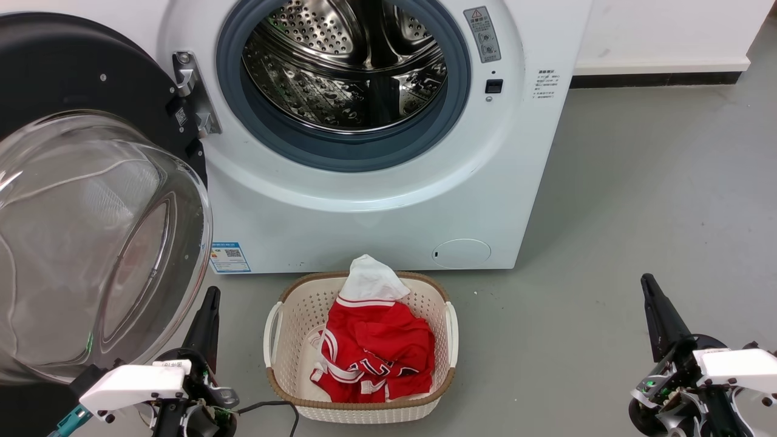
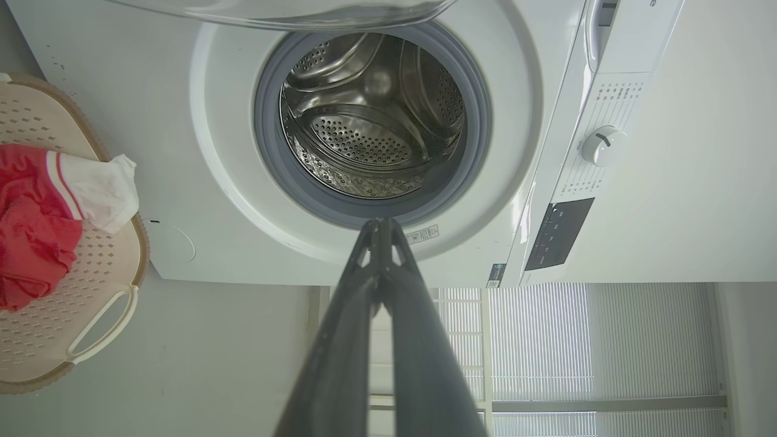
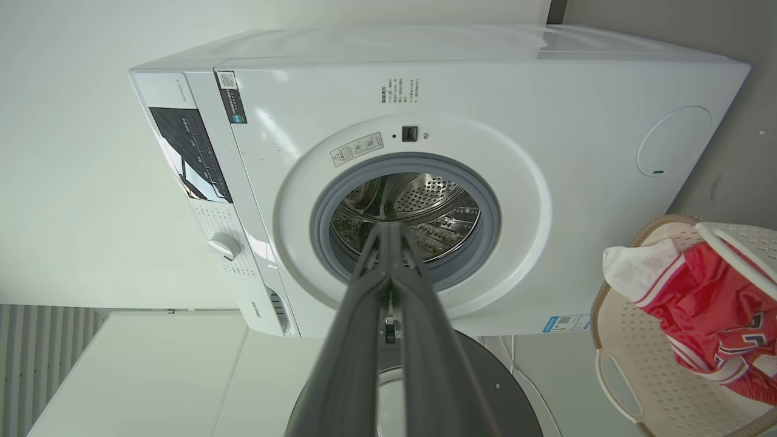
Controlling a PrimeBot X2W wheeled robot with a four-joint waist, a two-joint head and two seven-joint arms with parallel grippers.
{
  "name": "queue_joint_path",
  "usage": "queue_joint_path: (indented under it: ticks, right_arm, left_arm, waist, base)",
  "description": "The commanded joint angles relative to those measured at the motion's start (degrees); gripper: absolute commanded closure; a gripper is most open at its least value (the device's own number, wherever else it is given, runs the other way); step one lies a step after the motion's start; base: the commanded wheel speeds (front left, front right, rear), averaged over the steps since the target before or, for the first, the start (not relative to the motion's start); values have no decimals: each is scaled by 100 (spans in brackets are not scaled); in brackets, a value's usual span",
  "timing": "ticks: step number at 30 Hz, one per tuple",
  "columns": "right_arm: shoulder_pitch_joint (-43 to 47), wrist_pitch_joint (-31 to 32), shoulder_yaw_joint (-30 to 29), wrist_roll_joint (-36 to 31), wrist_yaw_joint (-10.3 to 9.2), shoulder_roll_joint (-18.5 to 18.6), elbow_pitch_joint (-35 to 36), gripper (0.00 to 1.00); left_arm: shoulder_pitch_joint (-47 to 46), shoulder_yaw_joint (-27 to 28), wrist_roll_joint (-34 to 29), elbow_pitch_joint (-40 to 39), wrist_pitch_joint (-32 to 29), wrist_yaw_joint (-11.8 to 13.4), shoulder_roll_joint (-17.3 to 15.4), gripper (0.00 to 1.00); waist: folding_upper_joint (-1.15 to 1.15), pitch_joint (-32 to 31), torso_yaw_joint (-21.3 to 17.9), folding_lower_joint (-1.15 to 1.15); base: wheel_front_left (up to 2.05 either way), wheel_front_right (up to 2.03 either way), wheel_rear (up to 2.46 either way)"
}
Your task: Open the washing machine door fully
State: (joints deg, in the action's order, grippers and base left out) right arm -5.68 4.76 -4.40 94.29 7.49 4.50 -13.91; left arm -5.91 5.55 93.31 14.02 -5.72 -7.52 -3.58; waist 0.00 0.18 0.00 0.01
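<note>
head view: large round glossy black washing machine door [image 1: 91, 200] with clear glass bowl hangs swung open, left of the white machine [image 1: 364, 212]; left gripper [image 1: 212, 294] just beside it, right gripper [image 1: 646, 280] well apart, both with fingers pressed together, empty.

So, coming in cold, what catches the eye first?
The washing machine door, swung wide at the head view's left, its glass bulging toward the camera. Beside it the steel drum gapes open, and a basket holding a red garment sits on the floor in front.
</note>
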Motion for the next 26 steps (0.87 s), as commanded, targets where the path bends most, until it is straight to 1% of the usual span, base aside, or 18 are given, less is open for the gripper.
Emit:
queue_joint_path:
  ticks: [1, 26]
  right_arm:
    - [-71, 27, -11, -29, 0, -18, -11, 100]
    - [-78, 67, -65, -72, 0, -56, -14, 100]
  left_arm:
    - [-40, 8, -8, 6, -14, -13, -1, 100]
    - [-45, 42, -33, 7, -44, -13, 23, 100]
  waist:
    - [0, 0, 0, -1]
    - [0, 0, 0, -1]
  base:
    - [0, 0, 0]
    - [0, 0, 0]
